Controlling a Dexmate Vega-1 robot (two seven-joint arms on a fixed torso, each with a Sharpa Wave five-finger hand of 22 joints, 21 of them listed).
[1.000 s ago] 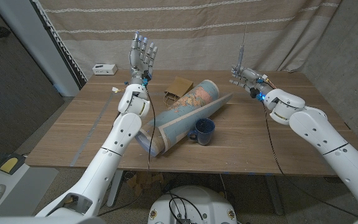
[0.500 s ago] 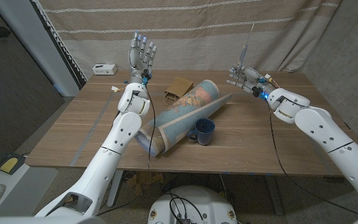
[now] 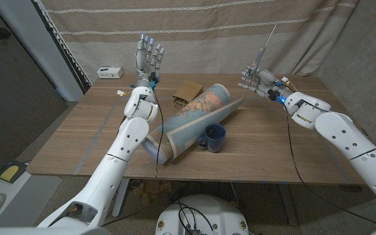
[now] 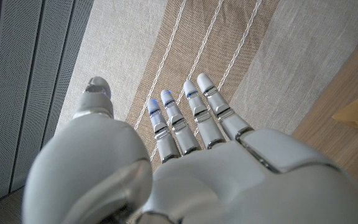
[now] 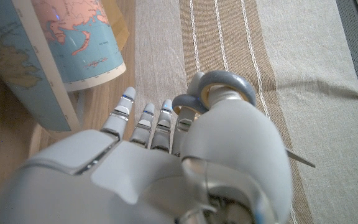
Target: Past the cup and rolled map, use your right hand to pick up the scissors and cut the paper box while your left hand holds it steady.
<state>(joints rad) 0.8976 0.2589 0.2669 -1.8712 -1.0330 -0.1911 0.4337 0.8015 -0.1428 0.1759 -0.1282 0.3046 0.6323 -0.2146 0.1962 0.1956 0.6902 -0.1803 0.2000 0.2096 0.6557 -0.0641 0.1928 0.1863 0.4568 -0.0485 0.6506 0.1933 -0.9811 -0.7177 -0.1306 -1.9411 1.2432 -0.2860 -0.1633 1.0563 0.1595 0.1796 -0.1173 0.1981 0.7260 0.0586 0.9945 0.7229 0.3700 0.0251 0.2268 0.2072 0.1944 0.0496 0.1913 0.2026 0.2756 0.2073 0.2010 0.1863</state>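
While raised above the wooden table's [image 3: 77, 137] far edge, left hand [image 3: 148, 57] spreads empty fingers upward; brown paper box [image 3: 188, 91] lies behind blue rolled map [image 3: 191, 121] and dark blue cup [image 3: 213, 138]; right hand [image 3: 256, 79] grips grey-handled scissors [image 3: 263, 52], blades up.

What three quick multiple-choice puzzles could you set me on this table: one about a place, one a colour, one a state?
1. Where does the cup stand?
A. in front of the rolled map
B. behind the paper box
C. at the table's far left corner

2. What colour is the cup?
A. red
B. dark blue
C. white

3. What is the right hand doing?
A. lying on the table
B. holding the scissors in the air
C. gripping the map

Key: 1 A, it sits nearer the robot, by the map; 2 B, dark blue glaze; 3 B, blades point upward above the raised hand.
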